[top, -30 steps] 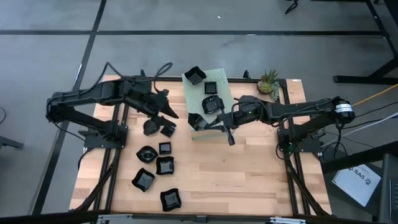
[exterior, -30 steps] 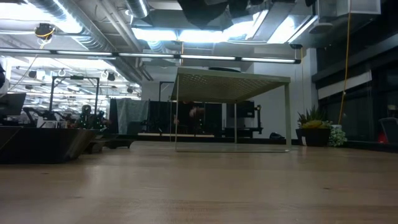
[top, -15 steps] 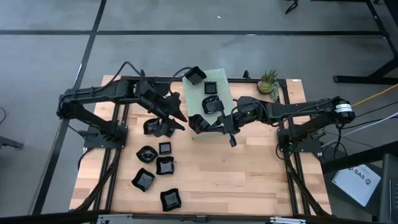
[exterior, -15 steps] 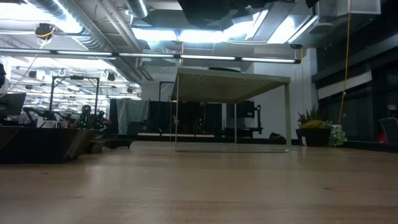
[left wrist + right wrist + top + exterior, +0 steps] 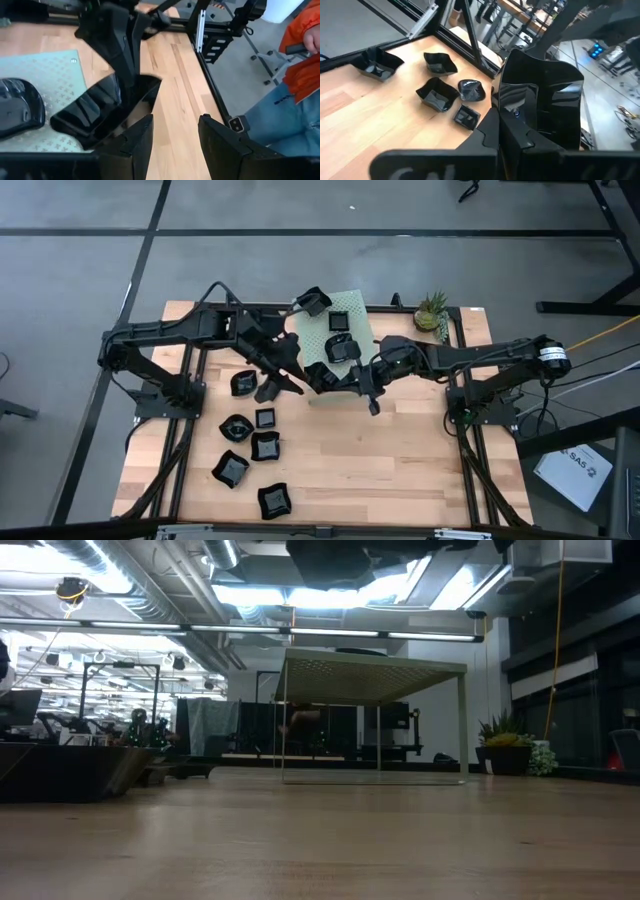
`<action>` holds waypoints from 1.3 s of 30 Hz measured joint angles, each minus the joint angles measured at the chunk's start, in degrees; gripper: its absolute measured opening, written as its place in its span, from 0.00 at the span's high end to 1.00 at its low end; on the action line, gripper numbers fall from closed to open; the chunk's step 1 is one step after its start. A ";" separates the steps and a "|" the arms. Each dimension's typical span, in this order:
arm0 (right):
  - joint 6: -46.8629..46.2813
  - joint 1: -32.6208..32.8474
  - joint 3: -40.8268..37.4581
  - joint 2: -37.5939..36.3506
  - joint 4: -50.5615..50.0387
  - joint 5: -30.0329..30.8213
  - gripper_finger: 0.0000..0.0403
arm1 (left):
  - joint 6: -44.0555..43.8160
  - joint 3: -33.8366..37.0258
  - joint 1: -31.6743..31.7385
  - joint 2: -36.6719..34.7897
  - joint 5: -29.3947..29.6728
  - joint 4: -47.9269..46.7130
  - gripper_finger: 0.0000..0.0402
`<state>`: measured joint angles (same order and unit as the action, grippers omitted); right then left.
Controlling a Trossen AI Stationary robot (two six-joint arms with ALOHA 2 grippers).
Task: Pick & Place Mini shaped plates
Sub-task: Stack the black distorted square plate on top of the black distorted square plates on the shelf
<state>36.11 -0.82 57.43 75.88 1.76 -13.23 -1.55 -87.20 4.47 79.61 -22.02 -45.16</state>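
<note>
My right gripper (image 5: 338,376) is shut on a glossy black mini plate (image 5: 320,377) above the table, by the near edge of the pale green perforated box (image 5: 350,308). My left gripper (image 5: 175,140) stands open just to the left of that plate (image 5: 100,112), its fingers short of it and touching nothing. Three more black plates sit on the box top, one at its far corner (image 5: 313,302). Several others rest on their bottoms on the wood at the near left (image 5: 265,445), also seen in the right wrist view (image 5: 437,92). My right gripper pinches the plate between its two fingers at one edge (image 5: 507,117). The fingers come roughly level from the table's right. The plate is lifted clear of table and box and stands tilted on edge beyond the fingertips, its hollow side (image 5: 540,100) showing to the wrist camera.
A tiny potted plant (image 5: 432,310) stands at the far right, beside the box. The black frame rails (image 5: 465,430) run along both sides of the wooden table (image 5: 400,470). A person in an orange sleeve (image 5: 300,55) is beyond the table's edge.
My left gripper has travelled toward the table's right edge, away from the plates at the left and up to the plate that my right gripper holds; it has stayed open. My right gripper has kept its place and rolled a little, turning the plate with it.
</note>
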 joint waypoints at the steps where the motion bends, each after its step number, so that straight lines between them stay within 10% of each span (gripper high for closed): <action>1: 0.23 0.00 0.00 0.00 0.02 0.78 0.99 | -0.01 0.00 0.00 0.00 0.01 0.55 0.62; 39: -0.07 3.65 0.00 0.15 -4.28 -1.99 0.99 | 8.11 -0.04 -0.43 6.69 -2.14 -1.94 0.62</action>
<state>36.03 2.83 57.43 76.03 -2.52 -15.22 6.56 -87.24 4.04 86.30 -24.16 -47.11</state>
